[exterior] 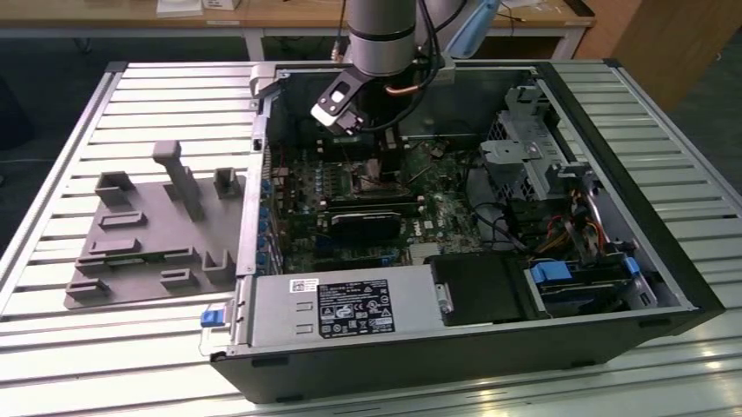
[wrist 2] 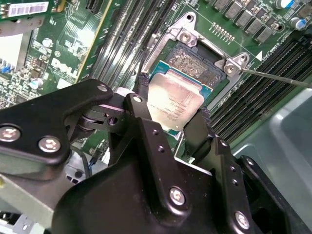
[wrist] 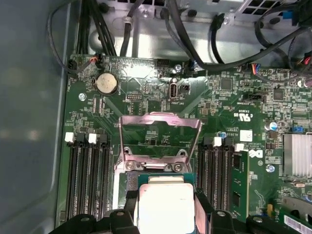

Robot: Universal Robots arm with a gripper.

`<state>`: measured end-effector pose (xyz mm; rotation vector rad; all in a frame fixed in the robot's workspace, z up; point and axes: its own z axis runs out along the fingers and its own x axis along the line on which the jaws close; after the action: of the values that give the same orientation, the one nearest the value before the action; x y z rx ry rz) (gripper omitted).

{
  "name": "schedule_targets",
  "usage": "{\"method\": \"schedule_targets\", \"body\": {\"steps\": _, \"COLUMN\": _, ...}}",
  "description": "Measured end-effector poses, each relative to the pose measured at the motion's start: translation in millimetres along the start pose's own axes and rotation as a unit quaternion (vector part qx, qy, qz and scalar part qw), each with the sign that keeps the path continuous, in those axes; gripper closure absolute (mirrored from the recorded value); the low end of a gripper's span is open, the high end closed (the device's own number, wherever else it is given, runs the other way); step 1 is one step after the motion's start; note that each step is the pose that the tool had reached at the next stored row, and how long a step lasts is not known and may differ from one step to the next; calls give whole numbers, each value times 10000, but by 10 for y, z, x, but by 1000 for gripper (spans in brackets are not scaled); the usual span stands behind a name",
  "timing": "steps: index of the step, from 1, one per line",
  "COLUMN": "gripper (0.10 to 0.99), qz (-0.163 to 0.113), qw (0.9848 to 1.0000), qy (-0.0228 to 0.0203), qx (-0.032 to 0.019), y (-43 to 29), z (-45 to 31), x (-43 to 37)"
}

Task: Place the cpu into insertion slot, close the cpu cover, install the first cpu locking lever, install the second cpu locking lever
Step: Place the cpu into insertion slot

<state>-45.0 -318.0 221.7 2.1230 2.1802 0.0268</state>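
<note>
Hovering partly over insertion slot (wrist 2: 195, 61), cpu (wrist 2: 176, 100) is held offset from slot's dark centre, with part of contact field exposed. Risk judged: if cpu is let go at this offset, a corner could be seated crooked and contacts bent. Slip from narrow edge grip is also possible. Pincer (wrist 2: 173, 97) is parted only to cpu width, fingers (wrist 2: 204, 117) clenched on two opposite cpu edges. Contact with slot cannot be told. Cpu cover (wrist: 161, 118) is seen raised just beyond slot.
</note>
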Motion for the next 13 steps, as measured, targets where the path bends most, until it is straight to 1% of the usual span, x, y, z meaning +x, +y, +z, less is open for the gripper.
{"method": "schedule_targets", "body": {"steps": 4, "gripper": 545, "qz": -1, "qw": 10000, "qy": -13, "qx": 1, "y": -21, "z": 49, "x": 15}}
{"method": "schedule_targets", "body": {"steps": 13, "gripper": 545, "qz": -2, "qw": 10000, "qy": -19, "qx": 1, "y": -64, "z": 136, "x": 42}}
